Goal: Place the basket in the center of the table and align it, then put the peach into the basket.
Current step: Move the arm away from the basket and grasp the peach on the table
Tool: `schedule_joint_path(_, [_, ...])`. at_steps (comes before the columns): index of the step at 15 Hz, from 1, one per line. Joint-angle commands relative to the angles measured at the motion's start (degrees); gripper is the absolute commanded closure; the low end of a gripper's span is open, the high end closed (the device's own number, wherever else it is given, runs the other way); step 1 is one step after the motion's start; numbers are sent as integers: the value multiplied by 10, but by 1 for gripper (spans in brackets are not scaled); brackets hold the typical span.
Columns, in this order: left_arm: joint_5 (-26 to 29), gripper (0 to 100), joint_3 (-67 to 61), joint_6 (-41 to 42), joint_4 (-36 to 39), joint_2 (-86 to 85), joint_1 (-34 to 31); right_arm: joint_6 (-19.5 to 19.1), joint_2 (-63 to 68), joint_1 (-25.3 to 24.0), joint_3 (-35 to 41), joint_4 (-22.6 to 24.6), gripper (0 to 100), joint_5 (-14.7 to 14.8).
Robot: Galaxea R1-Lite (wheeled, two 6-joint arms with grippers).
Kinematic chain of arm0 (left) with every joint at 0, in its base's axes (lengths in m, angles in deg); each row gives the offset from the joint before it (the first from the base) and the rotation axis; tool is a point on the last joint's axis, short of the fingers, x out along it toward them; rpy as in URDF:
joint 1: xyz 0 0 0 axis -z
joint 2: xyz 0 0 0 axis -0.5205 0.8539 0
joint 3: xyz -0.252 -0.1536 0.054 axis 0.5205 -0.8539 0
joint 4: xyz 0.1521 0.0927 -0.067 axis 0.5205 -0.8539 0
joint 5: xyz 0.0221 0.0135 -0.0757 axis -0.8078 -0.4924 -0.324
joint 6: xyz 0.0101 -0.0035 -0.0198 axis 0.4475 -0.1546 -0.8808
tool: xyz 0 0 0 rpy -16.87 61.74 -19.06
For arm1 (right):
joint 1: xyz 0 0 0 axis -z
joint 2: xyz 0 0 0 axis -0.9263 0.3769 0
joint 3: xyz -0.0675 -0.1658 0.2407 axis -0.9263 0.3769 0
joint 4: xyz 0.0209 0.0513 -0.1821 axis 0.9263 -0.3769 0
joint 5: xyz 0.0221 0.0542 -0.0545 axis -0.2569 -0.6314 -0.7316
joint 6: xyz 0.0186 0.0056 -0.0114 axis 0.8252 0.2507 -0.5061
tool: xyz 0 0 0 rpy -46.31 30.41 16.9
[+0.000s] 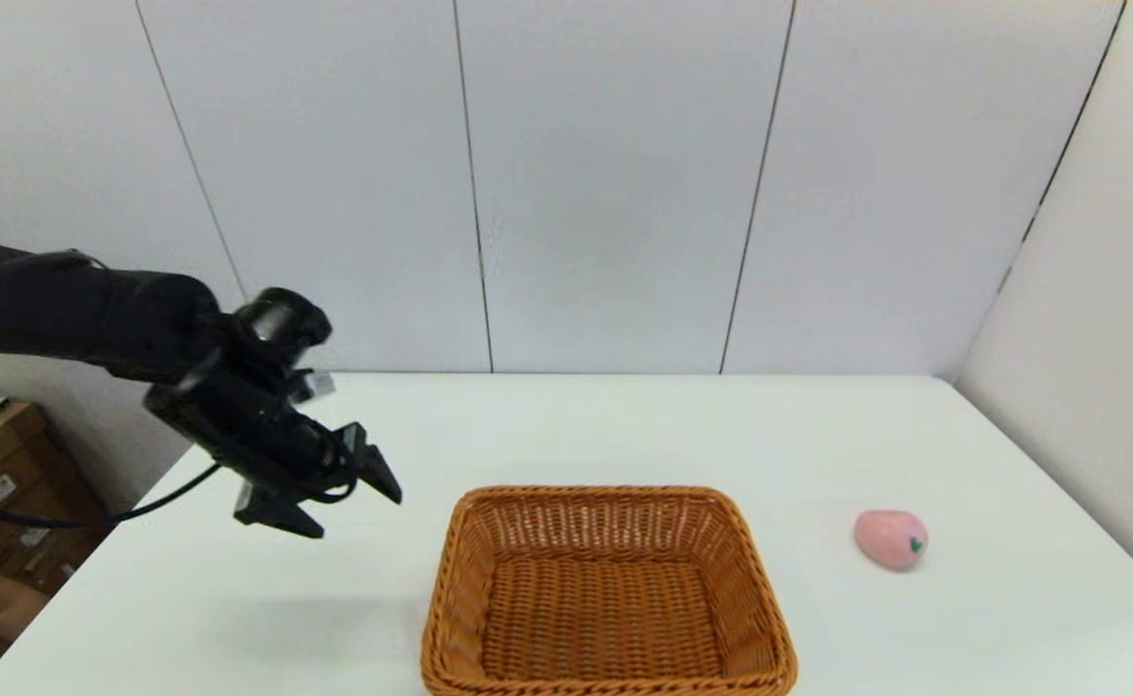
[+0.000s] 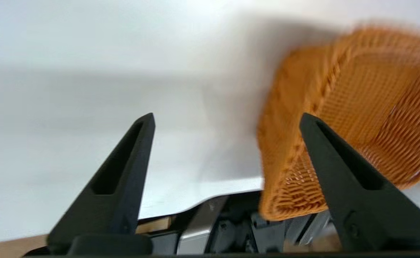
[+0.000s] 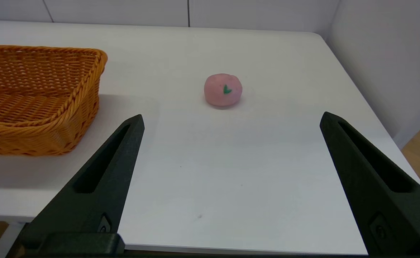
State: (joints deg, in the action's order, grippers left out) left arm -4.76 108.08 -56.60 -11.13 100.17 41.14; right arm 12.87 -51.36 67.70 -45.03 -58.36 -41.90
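Both grippers gape empty; right gripper is nearer, peach sits dead ahead at 12 o'clock, basket around 10.

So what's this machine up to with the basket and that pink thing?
It is meant to center the basket on the table, then drop the peach in. Right now nothing is held. The left gripper hangs open in the air to the left of the basket, not touching it. The basket is empty and sits at the near edge. The peach lies on the table to its right. The right gripper, open, waits low at the table's edge, facing the peach.
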Motion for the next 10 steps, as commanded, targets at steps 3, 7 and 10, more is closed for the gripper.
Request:
schedule_joint_path(3, [-56, 0, -91, 41, -33, -257, -110, 0, -2, 1, 0, 0, 0, 0])
schedule_joint_path(7, [-77, 0, -184, 55, -35, -450, -109, 0, -2, 0, 0, 0, 0, 0])
schedule_joint_path(10, [-80, 0, -240, 62, -63, -586, -108, 1, -4, 0, 0, 0, 0, 1])
